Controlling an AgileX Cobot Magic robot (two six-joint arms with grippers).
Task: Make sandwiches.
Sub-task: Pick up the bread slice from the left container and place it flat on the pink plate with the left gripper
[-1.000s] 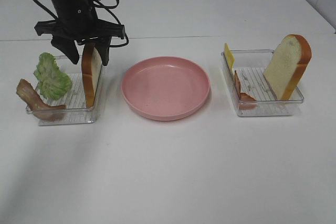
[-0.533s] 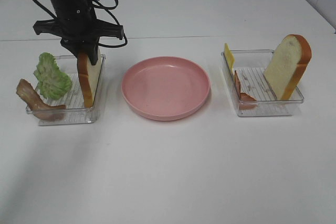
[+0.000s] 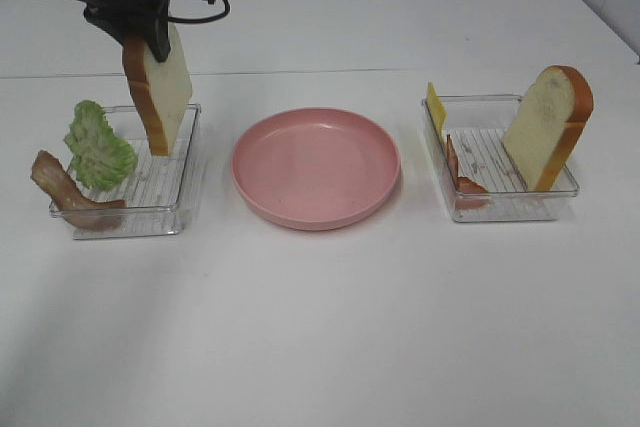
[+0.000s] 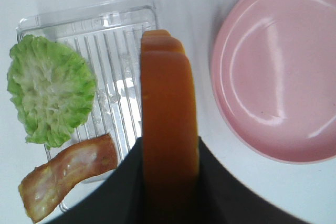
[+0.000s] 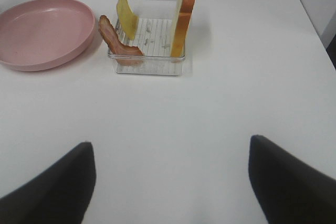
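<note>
Barely begun: left end effector (image 3: 148,35) pinches one bread slice (image 3: 160,92) above its tray (image 3: 140,221); right end effector (image 5: 170,192) wide open, empty; plate (image 3: 316,162) bare.

Bread slice (image 3: 158,92) aloft, upright — lettuce (image 3: 98,145), bacon (image 3: 68,192), cheese (image 3: 436,107), second slice (image 3: 545,127) unstacked, apart

The left gripper (image 4: 169,157) clamps a bread slice (image 4: 167,98), whose orange crust edge juts past the gripper. Beneath it on one side, a clear tray (image 4: 126,17) holds lettuce (image 4: 50,95) and a bacon strip (image 4: 65,174). On the other side, a pink plate (image 4: 273,77) rests on the white surface (image 4: 194,3).
</note>
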